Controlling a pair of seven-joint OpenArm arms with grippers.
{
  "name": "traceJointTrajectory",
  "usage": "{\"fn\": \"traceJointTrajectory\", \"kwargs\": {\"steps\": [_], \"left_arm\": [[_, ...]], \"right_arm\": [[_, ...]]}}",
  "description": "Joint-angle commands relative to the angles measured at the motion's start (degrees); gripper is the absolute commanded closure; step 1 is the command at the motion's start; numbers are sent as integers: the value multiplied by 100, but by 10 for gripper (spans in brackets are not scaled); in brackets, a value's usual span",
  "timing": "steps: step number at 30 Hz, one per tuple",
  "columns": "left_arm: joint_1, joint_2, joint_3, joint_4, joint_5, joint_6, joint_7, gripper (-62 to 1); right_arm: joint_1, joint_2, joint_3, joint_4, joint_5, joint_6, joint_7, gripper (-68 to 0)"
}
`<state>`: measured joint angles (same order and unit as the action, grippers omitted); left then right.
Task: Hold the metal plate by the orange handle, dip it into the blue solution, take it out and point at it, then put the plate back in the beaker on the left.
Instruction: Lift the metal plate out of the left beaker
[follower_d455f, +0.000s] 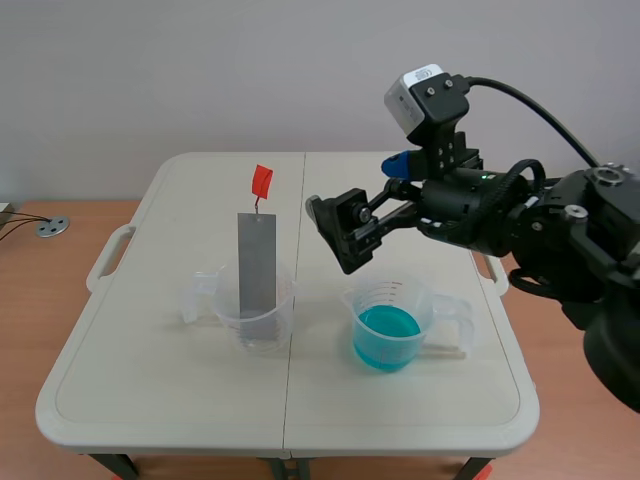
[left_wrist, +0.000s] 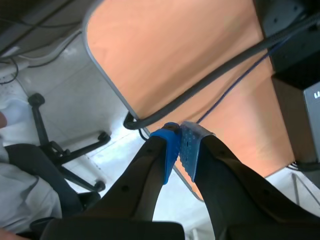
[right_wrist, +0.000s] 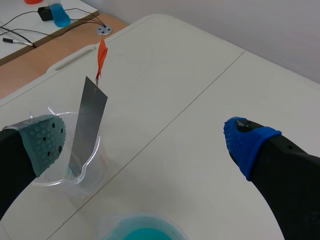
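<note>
1. I see the metal plate (follower_d455f: 257, 262) standing in the left beaker (follower_d455f: 250, 312), with its orange handle (follower_d455f: 262, 181) free above the rim.
2. A strip of table (follower_d455f: 160, 380) separates it from the blue solution (follower_d455f: 388, 328).
3. My right gripper (follower_d455f: 335, 238) hovers raised between both beakers, fingers spread, holding nothing.
4. My left gripper (left_wrist: 180, 147) faces the floor, pads pressed together on nothing.

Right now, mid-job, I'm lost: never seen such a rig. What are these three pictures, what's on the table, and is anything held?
It is a two-armed robot. The scene view looks across the white table; each wrist view looks past one arm's pincer. The right pincer hovers open above the table, holding nothing. The left pincer is shut on nothing, outside the scene view. The metal plate, with its orange handle, stands in the clear beaker; beside it sits a beaker of blue solution.
</note>
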<state>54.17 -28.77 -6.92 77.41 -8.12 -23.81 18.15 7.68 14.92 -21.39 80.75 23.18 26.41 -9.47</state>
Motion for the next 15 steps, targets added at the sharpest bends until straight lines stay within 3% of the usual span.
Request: {"fn": "traceJointTrajectory", "kwargs": {"steps": [1,15], "left_arm": [[-11,122,-4,-13,107,-13,-31,-26],[-72,367,-4,-251,197,-101,-28,-26]], "right_arm": [[179,-46,-74,-87,46,26,81,-663],[1049,-645,-634,-1078,46,109,210,-663]]}}
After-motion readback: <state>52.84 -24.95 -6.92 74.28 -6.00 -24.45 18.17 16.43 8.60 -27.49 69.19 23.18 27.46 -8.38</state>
